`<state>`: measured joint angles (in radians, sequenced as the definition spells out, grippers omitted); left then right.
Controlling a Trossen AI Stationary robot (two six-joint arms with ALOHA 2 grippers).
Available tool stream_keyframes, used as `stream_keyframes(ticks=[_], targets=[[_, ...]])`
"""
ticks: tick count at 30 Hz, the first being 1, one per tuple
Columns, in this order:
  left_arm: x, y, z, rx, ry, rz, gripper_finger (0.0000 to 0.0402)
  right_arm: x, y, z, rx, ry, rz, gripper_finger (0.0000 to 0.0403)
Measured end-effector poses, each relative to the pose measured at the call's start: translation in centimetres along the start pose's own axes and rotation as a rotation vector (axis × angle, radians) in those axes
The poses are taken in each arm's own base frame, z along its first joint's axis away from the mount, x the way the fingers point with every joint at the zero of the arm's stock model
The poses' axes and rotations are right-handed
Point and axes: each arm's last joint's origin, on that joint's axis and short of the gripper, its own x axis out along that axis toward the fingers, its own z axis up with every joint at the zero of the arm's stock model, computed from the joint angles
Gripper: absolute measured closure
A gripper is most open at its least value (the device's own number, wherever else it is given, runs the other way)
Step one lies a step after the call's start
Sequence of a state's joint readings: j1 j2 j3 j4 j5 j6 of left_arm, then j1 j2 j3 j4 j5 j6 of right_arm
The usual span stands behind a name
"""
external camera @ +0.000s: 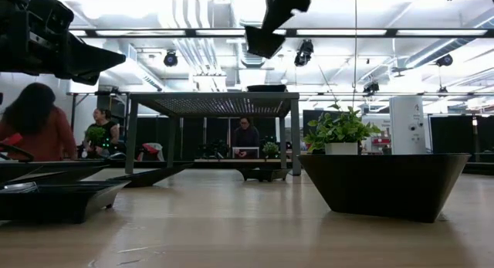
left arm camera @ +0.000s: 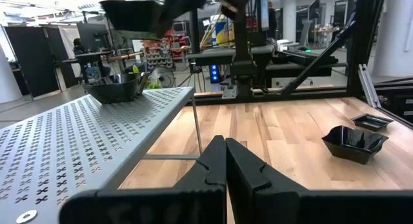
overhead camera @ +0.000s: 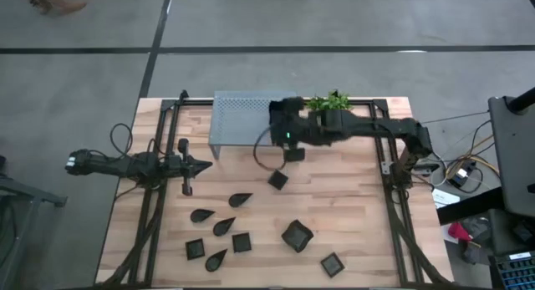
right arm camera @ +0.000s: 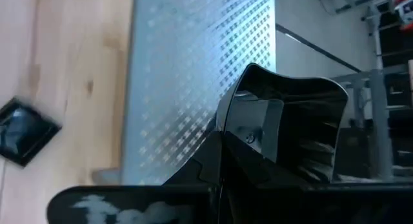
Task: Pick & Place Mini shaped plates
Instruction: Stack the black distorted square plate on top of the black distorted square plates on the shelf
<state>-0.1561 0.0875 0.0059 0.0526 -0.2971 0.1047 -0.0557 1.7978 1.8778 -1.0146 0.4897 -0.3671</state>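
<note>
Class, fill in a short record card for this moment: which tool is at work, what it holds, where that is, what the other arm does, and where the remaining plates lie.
Working tool: right tool, shut on a black plate
Location: above the right end of the grey perforated shelf
Already on shelf: one black dish
Waiting arm: left tool, shut, empty, at the table's left side
Remaining plates: loose black dishes on the wooden table, mostly near the front edge, including a larger wavy-edged square
Other item: green plant at the back edge
</note>
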Motion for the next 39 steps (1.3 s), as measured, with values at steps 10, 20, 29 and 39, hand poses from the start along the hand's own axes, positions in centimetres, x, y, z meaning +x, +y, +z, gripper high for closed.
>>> stream_keyframes(ticks=[10,20,29,39], targets=[[0.0,0.0,0.0,0.000,0.000,0.000,0.0401,3.5,-3.6,-2.8,0.083,0.078,0.040,0.0394],[0.0,0.0,0.0,0.000,0.000,0.000,0.0401,5.0,-3.0,-2.9,0.060,0.055,0.031,0.0394],[0.0,0.0,0.0,0.000,0.000,0.000,0.0401,6.1,-3.0,-3.0,0.077,0.065,0.032,0.0394],[0.0,0.0,0.0,0.000,0.000,0.000,0.0401,7.0,-2.7,-2.9,0.027,0.099,-0.005,0.0394]])
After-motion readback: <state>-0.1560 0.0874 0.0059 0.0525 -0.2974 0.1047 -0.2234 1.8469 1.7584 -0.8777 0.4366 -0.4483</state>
